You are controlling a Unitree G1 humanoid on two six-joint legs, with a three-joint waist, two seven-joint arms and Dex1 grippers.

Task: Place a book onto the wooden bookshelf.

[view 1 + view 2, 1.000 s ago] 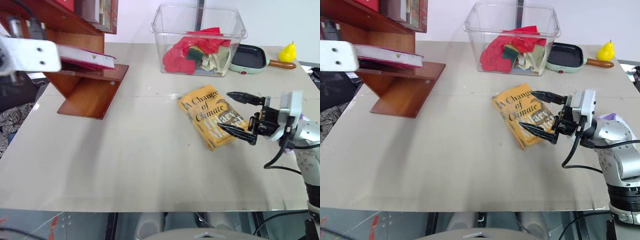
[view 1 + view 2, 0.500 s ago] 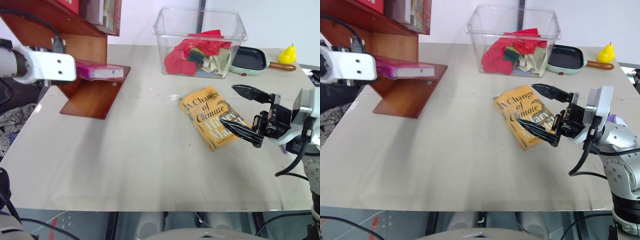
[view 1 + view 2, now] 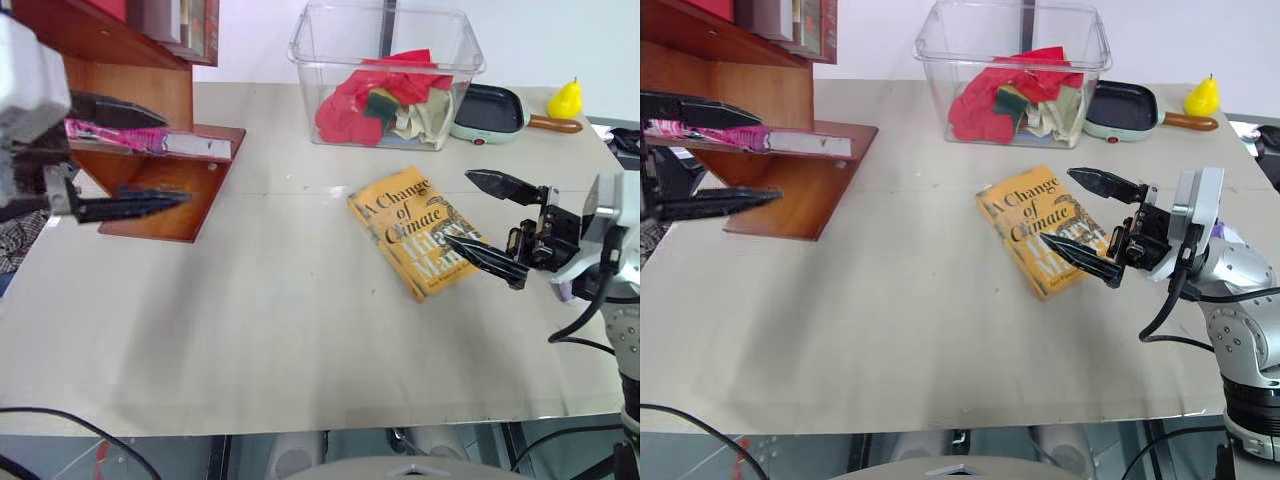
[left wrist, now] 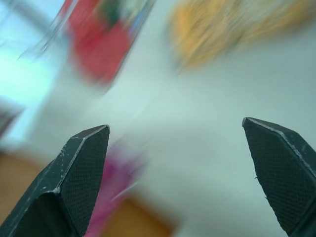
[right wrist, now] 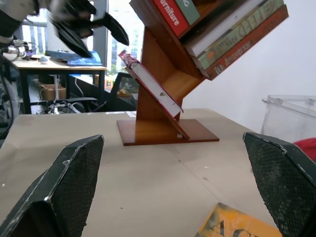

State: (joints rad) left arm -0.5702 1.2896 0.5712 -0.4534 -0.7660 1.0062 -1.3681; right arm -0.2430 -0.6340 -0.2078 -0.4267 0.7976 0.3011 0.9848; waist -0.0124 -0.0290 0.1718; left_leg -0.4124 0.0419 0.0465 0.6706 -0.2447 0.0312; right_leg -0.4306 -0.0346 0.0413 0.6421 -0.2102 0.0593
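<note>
The hot-pink book [image 3: 150, 138] lies on the lower ledge of the reddish-brown wooden bookshelf [image 3: 170, 195] at the table's far left, white page edges toward the middle. My left gripper [image 3: 770, 153] hangs just in front of that ledge, its fingers wide open with nothing held. The right wrist view shows the book [image 5: 150, 81] resting on the bookshelf [image 5: 163, 131]. My right gripper [image 3: 458, 210] stands open above the right edge of an orange-yellow book [image 3: 415, 235], touching nothing.
A clear plastic bin [image 3: 385, 40] with red cloths stands at the back centre. A green pan [image 3: 495, 115] and a yellow pear [image 3: 565, 98] sit at the back right. More books [image 3: 790, 18] fill the shelf's upper tier.
My left gripper has opened, let go of the pink book and drawn back from the shelf with a roll of the wrist. The book stays on the ledge. The right arm has kept still.
</note>
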